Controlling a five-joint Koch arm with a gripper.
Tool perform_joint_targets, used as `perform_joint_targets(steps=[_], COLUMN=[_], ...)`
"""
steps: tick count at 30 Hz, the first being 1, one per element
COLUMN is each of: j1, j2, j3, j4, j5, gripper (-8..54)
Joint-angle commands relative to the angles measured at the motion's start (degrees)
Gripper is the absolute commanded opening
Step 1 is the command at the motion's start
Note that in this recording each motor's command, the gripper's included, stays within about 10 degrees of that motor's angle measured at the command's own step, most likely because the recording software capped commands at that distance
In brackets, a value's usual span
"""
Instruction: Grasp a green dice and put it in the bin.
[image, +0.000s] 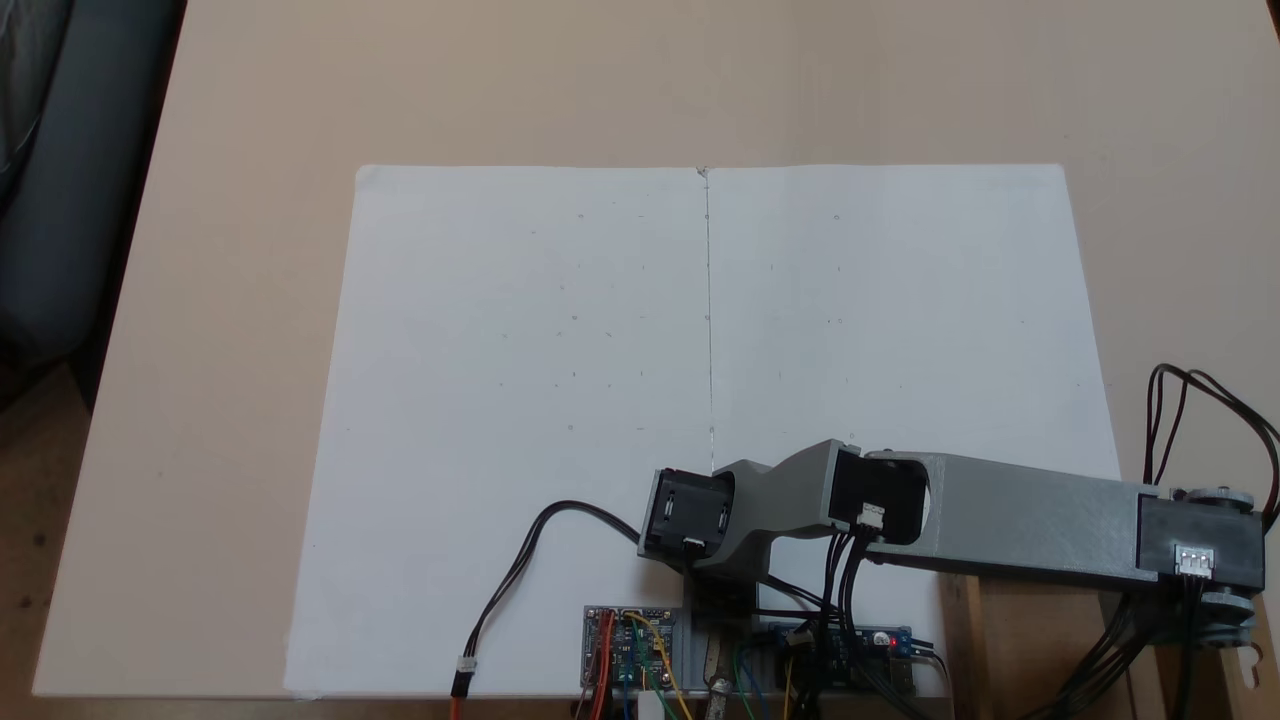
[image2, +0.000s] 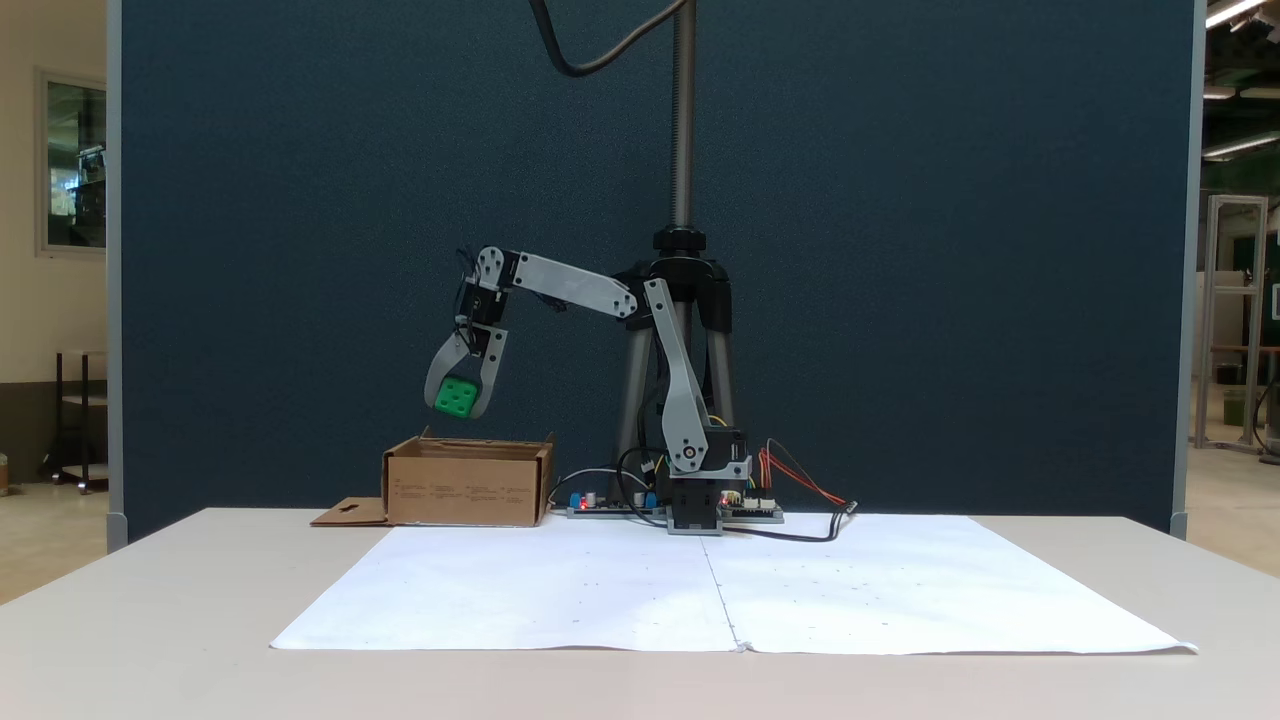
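- The counter (image2: 150, 620) is a pale beige surface with a dark blue partition (image2: 900, 250) standing behind it.
- Two white paper sheets (image: 540, 400) lie side by side on the counter, meeting at a middle seam.
- The grey arm (image2: 580, 285) rises from its base at the counter's back edge and reaches out to the left in a fixed view, its claw hanging downward.
- The bin (image2: 465, 485), an open brown cardboard box, sits on the counter just left of the base, a flap lying flat at its left side.
- The claw (image2: 458, 408) is clamped on the green dice, above the bin.
- The green dice (image2: 455, 397) hangs in the air between the fingers, clear of the bin's rim.
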Motion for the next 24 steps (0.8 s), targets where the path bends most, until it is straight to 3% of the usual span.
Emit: perform_joint_targets(steps=[1,22,23,24], j1=[1.1,1.1,1.2,1.2], j2=[1.2,0.1,0.0,-0.2], j3=[-1.4,-0.9,-0.8,-0.2], j4=[1.5,10.0,10.0,10.2], j5=[-5.6,-7.3,-7.3,-7.3], gripper=[12.1,12.1,14.3,23.9])
